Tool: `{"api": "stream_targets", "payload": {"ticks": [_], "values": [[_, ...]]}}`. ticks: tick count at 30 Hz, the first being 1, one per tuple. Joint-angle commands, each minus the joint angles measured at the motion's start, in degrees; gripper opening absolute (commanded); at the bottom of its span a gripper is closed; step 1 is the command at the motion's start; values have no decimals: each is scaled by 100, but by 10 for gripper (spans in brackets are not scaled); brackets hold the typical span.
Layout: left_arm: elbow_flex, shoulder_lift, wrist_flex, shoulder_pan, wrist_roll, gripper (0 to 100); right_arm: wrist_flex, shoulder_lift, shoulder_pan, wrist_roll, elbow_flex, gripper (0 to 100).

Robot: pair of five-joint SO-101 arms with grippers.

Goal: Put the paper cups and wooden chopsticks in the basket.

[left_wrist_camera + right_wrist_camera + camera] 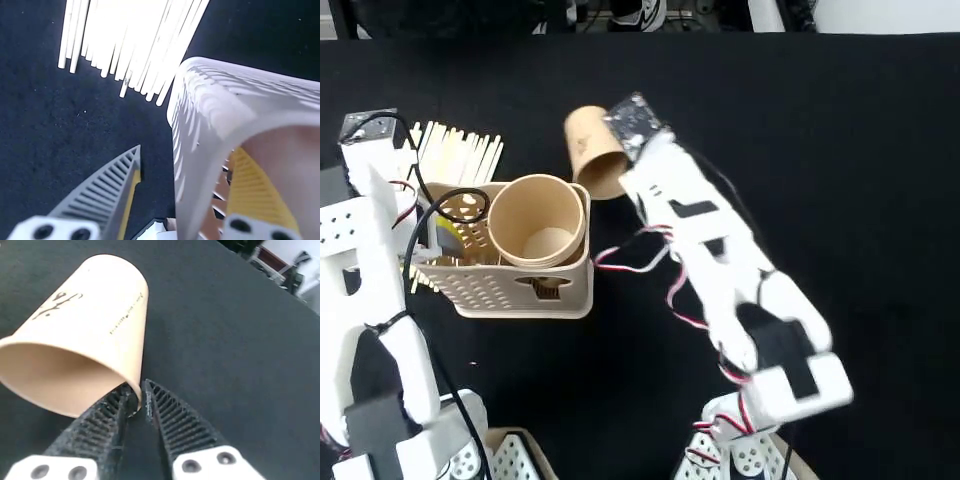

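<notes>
A white perforated basket (pixel 525 288) stands left of centre with one paper cup (pixel 538 222) upright inside it. Just behind it, a second paper cup (pixel 592 148) lies tilted on its side, and my right gripper (pixel 136 392) is shut on that cup's (pixel 85 347) rim. Behind the basket's left end, a bundle of wooden chopsticks (pixel 458 152) lies on the black cloth. My left gripper (pixel 189 150) is open and straddles the basket wall (pixel 225 100), one finger outside and one inside. The chopsticks (pixel 135 40) lie beyond it.
Black cloth (pixel 840 150) covers the table, with wide free room to the right of the right arm (pixel 720 260). The arm bases (pixel 510 455) stand at the near edge. Room clutter lines the far edge.
</notes>
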Motion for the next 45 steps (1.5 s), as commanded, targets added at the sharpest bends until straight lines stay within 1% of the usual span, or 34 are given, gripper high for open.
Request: {"api": "stream_targets", "payload": {"ticks": [1, 2, 4, 9, 13, 16, 18, 21, 22, 26, 31, 32, 35, 38, 40, 44, 45], "values": [[-163, -79, -53, 145, -18, 278, -70, -1262, 536, -53, 523, 11], [-154, -70, -35, 215, -18, 278, -9, -1613, 695, -53, 699, 11], [-145, -53, -18, 382, -18, 278, 475, -2387, 985, -88, 919, 11], [-145, -53, -9, 831, 0, 274, 2514, -4426, 1670, -765, 655, 11], [-180, -97, -9, 1112, 352, 190, 3947, -5604, 1890, -905, 22, 11], [-207, -97, -9, 1393, 589, 130, 4949, -5982, 1890, -967, -716, 11], [-207, -97, -9, 1648, 633, 99, 5582, -6000, 1899, -1169, -1367, 11], [-215, -97, -9, 2070, 659, 46, 6435, -5833, 1899, -1266, -2369, 11], [-233, -97, -9, 2211, 774, 32, 6673, -5745, 1899, -1327, -2686, 11], [-514, -79, 0, 2642, 1363, 30, 7429, -5297, 1873, -1512, -3837, 11], [-681, -53, -70, 2879, 1477, 33, 8387, -4646, 1846, -1820, -5402, 11], [-673, -35, -158, 2897, 1477, 33, 8580, -4497, 1793, -1873, -5727, 11], [-558, 9, -730, 2888, 1486, 34, 9248, -3978, 1319, -1969, -6677, 11], [-593, 62, -844, 3020, 1732, 34, 9600, -3354, 747, -2163, -7310, 11], [-629, 114, -818, 3108, 1829, 62, 9609, -3020, 501, -2251, -7407, 11], [-585, 237, -730, 3108, 1837, 238, 9626, -2703, 185, -2409, -7222, 11], [-585, 273, -738, 3090, 1846, 263, 9626, -2721, 167, -2409, -7143, 11]]}}
